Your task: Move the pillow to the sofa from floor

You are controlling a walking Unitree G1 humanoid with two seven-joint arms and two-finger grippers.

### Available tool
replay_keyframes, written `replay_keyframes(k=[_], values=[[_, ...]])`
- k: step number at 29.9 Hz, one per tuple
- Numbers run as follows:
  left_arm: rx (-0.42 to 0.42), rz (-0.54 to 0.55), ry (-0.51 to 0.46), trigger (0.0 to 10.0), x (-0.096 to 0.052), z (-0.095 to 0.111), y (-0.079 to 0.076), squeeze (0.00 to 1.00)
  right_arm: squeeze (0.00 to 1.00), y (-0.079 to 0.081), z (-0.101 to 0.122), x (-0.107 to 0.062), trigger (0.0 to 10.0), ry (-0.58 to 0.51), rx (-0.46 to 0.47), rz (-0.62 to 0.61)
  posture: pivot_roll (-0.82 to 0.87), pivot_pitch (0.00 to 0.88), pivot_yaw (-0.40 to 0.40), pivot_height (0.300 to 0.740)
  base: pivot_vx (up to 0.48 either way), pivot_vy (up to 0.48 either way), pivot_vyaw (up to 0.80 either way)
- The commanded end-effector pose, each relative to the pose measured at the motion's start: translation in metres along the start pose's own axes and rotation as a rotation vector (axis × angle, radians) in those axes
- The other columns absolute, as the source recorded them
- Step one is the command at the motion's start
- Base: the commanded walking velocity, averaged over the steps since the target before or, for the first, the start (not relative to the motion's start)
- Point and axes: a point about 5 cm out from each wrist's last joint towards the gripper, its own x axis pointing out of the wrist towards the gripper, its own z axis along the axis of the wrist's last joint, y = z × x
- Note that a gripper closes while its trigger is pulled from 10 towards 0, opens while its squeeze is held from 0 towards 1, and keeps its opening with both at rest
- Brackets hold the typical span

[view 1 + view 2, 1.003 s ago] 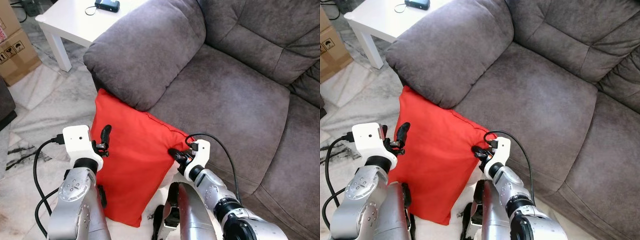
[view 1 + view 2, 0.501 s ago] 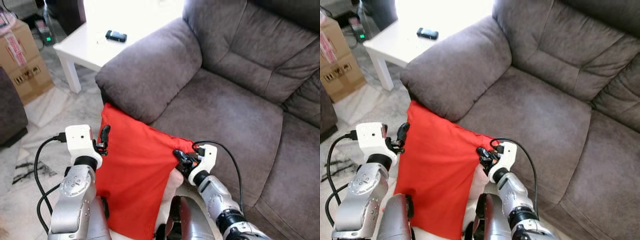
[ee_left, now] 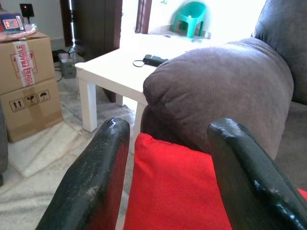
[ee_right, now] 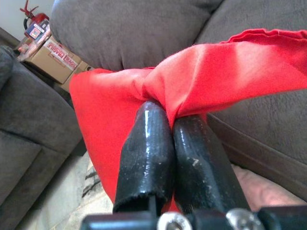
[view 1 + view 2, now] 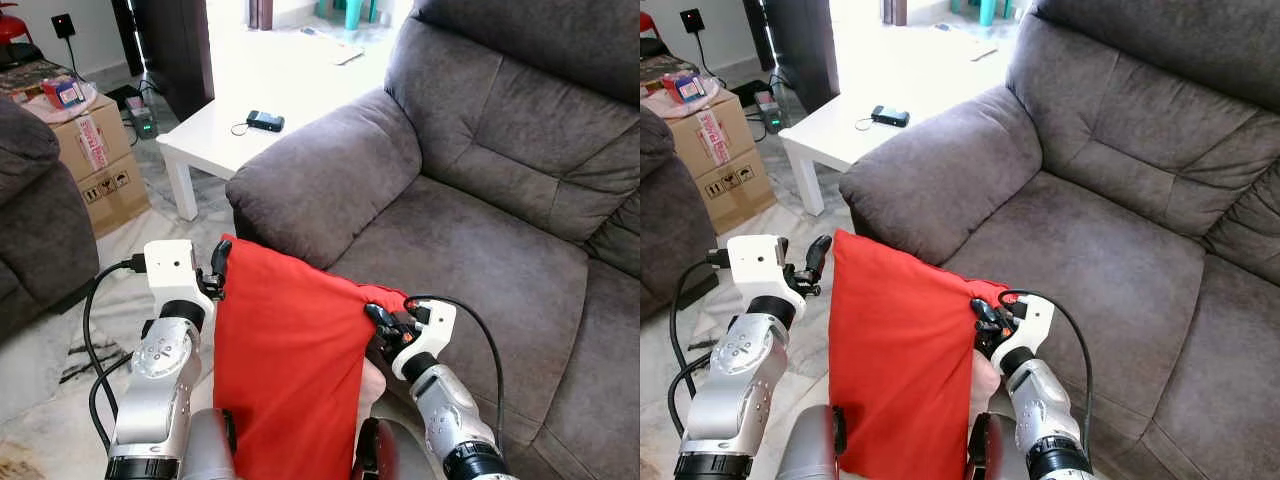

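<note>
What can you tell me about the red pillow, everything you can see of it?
The red pillow is a plain, soft-looking fabric cushion, hanging upright in front of the grey sofa's armrest. The right claw is shut on a bunched fold at its upper corner. The left claw is at the opposite upper corner, fingers spread either side of it. Its lower edge is out of view.

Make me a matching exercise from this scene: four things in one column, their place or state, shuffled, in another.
1. red fabric pillow
2. small black device
3. right tool
4. taped brown cardboard box

a. on the white table
b. pinching a pillow corner
c. hanging between both arms
d. on the floor beside the table

Pairs: 1-c, 2-a, 3-b, 4-d
</note>
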Motion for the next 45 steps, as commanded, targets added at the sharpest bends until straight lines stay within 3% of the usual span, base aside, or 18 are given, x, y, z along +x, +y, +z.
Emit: replay_keyframes(k=[1,10,15,22,34,45], values=[[0.000,-0.018,-0.011,10.0,0.000,0.000,-0.003,0.00,0.00,0.003,0.037,0.002,10.0,-0.162,-0.038,0.022,0.18,0.000,-0.143,0.599,0.000,0.000,0.00],[0.022,-0.014,0.009,10.0,-0.003,-0.005,0.007,0.00,0.00,0.007,0.044,-0.008,10.0,-0.118,-0.076,0.174,0.18,0.000,-0.141,0.599,0.000,0.000,0.00],[0.005,-0.017,-0.007,10.0,-0.003,-0.003,0.006,0.00,0.00,0.007,0.049,-0.011,10.0,-0.141,-0.097,0.164,0.18,0.000,-0.138,0.599,0.000,0.000,0.00],[0.026,-0.085,-0.017,10.0,-0.005,-0.005,-0.011,0.00,0.00,0.016,0.047,-0.018,10.0,-0.188,-0.077,0.136,0.17,0.000,-0.128,0.599,0.000,0.000,0.00],[0.031,-0.087,-0.029,10.0,-0.002,-0.003,-0.011,0.00,0.00,0.029,0.049,-0.016,10.0,-0.205,-0.078,0.149,0.17,0.000,-0.125,0.599,0.000,0.000,0.00],[0.029,-0.089,-0.025,10.0,-0.003,-0.003,-0.012,0.00,0.00,0.029,0.046,-0.016,10.0,-0.189,-0.086,0.135,0.17,0.000,-0.125,0.599,0.000,0.000,0.00]])
